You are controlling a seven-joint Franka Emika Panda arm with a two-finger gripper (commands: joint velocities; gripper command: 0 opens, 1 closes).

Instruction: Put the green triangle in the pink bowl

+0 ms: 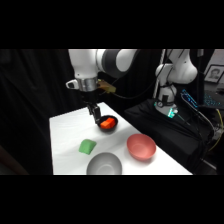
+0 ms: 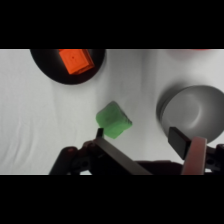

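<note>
The green triangle point(image 1: 87, 146) lies flat on the white table, left of the pink bowl point(image 1: 141, 147). My gripper point(image 1: 95, 117) hangs above the table behind the triangle, close to the black bowl. In the wrist view the green triangle point(image 2: 114, 120) sits just past the left finger, and the gripper point(image 2: 140, 137) is open with nothing held. Only a sliver of the pink bowl can be made out in the wrist view.
A black bowl point(image 1: 107, 123) holding an orange-red piece point(image 2: 75, 60) stands behind the triangle. A grey bowl point(image 1: 104, 165) sits at the table's front edge, next to the pink bowl. Dark cloth and equipment flank the table on the right.
</note>
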